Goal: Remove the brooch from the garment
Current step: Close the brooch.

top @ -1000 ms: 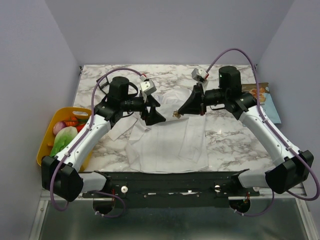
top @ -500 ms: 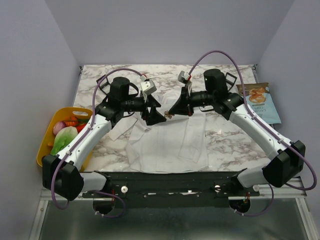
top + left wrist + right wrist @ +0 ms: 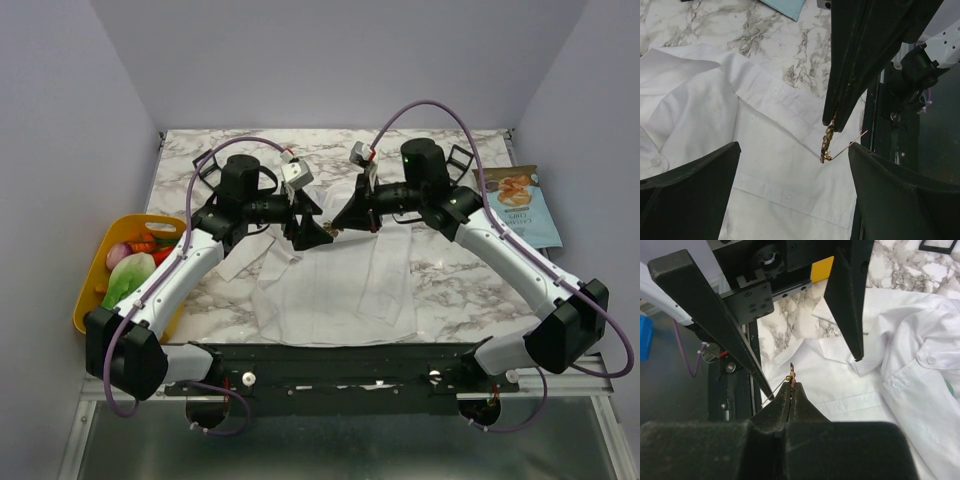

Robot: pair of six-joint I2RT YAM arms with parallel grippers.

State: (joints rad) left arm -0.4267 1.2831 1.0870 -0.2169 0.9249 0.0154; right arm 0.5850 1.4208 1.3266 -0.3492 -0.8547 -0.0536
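Observation:
The garment point(image 3: 330, 285) is a white shirt spread flat on the marble table; it also shows in the left wrist view point(image 3: 740, 125) and the right wrist view point(image 3: 910, 390). My right gripper point(image 3: 340, 226) is shut on the brooch point(image 3: 336, 232), seen edge-on as a small gold pin with its needle sticking out. It holds the brooch clear above the shirt. In the left wrist view the brooch point(image 3: 827, 145) hangs from the right gripper's fingertips point(image 3: 840, 117). My left gripper point(image 3: 312, 228) is open and empty, its jaws on either side of the brooch point(image 3: 791, 376).
A yellow basket point(image 3: 88, 290) of vegetables stands at the table's left edge. A snack bag point(image 3: 520, 205) lies at the right edge, with a black square frame point(image 3: 460, 158) behind it. Both arms meet over the shirt's collar area.
My right arm has moved left with the brooch, bringing it between the left gripper's open jaws. The left arm has stayed still.

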